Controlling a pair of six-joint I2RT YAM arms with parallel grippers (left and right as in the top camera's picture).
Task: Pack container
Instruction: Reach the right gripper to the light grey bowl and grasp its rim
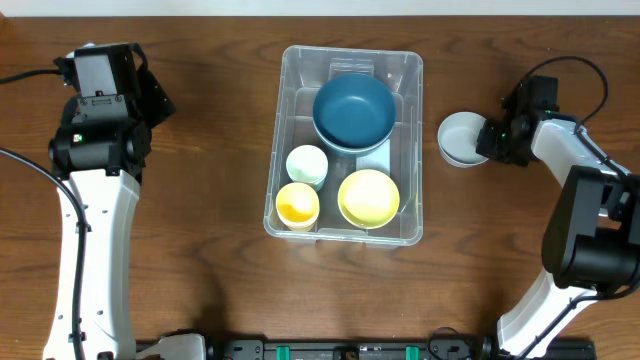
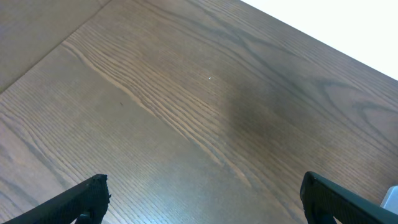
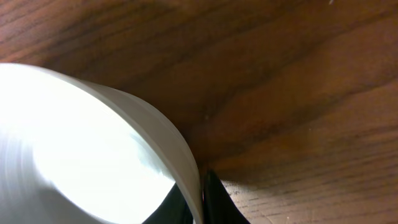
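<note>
A dark brown wood-grain table (image 1: 200,200) is spreading under every view; a pale strip (image 1: 320,8) is running along its far edge. A thin black cable (image 1: 25,75) is trailing over the wood at the left.

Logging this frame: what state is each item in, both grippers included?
container, upright on the table, lidless, partly packed
blue bowl, upright inside the container
pale green cup, upright inside the container
yellow cup, upright inside the container
yellow bowl, upright inside the container
white bowl, upright on the table, outside the container
left gripper, jaws open, empty
right gripper, jaws shut on white bowl's rim
</note>
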